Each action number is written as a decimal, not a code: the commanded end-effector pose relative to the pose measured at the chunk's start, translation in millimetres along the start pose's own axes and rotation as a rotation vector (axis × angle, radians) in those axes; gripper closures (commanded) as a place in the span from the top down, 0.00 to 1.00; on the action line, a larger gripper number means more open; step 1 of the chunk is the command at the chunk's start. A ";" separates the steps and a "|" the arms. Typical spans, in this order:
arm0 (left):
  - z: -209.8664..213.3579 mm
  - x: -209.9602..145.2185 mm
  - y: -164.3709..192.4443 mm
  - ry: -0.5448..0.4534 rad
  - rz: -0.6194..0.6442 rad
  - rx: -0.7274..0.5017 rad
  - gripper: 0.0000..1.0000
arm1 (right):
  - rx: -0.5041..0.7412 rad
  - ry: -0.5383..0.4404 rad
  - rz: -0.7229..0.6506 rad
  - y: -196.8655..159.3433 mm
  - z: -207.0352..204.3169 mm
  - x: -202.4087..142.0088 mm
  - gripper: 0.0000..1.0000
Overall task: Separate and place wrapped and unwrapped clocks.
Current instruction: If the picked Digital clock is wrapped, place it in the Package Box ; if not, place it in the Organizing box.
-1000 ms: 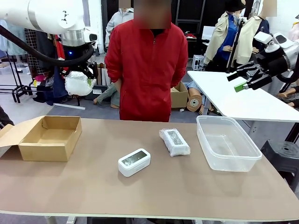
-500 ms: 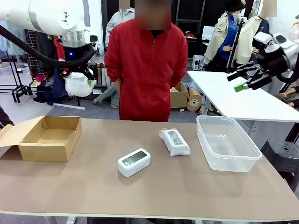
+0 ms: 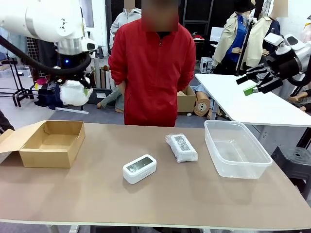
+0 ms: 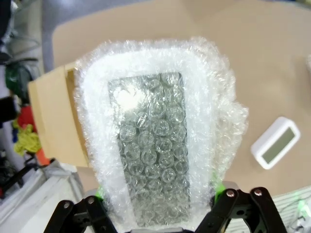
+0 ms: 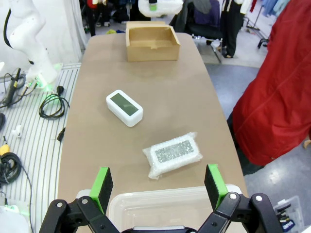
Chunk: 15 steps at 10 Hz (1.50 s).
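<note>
Wrapped clock (image 4: 150, 145): clamped in left gripper (image 4: 159, 194), aloft near cardboard box (image 3: 51, 143)
Right gripper (image 5: 158, 187): wide, empty
White clock (image 3: 139, 168): on table (image 3: 194, 194)

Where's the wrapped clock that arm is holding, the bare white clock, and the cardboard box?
held wrapped clock (image 4: 150, 145), left wrist view, middle of its bubble-wrapped face
bare white clock (image 3: 139, 165), front view, its screen
cardboard box (image 3: 46, 158), front view, its near wall

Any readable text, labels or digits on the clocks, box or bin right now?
None readable.
White clock: screen blank, no digits.
Wrapped clock on the table: face blurred by wrap.
Held wrapped clock, left gripper: face blurred too.
Cardboard box, clear bin: no print seen.
</note>
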<state>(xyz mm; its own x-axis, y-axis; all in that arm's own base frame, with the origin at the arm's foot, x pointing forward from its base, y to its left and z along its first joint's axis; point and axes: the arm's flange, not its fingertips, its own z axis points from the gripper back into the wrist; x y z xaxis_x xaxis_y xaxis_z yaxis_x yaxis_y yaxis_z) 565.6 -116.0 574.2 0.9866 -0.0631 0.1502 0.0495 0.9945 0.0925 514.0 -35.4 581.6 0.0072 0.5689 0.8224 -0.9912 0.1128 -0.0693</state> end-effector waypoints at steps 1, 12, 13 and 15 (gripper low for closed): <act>-22.6 -22.9 21.6 0.024 0.002 0.037 0.00 | 0.000 -0.003 0.004 0.6 0.1 2.0 1.00; -108.3 -58.9 56.0 0.006 -0.059 0.172 0.00 | 0.000 -0.003 0.004 0.6 0.1 2.0 1.00; -108.3 -58.9 56.0 0.006 -0.059 0.172 0.00 | 0.000 -0.003 0.004 0.6 0.1 2.0 1.00; -108.3 -58.9 56.0 0.006 -0.059 0.172 0.00 | 0.000 -0.003 0.004 0.6 0.1 2.0 1.00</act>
<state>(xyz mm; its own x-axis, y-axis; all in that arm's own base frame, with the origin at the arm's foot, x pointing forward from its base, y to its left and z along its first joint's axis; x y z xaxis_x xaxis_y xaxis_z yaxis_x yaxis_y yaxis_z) 527.0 -48.6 460.7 0.9846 -0.1183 0.1287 0.0811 0.9614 0.2629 514.0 -35.3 581.6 0.0072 0.5689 0.8223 -0.9912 0.1127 -0.0693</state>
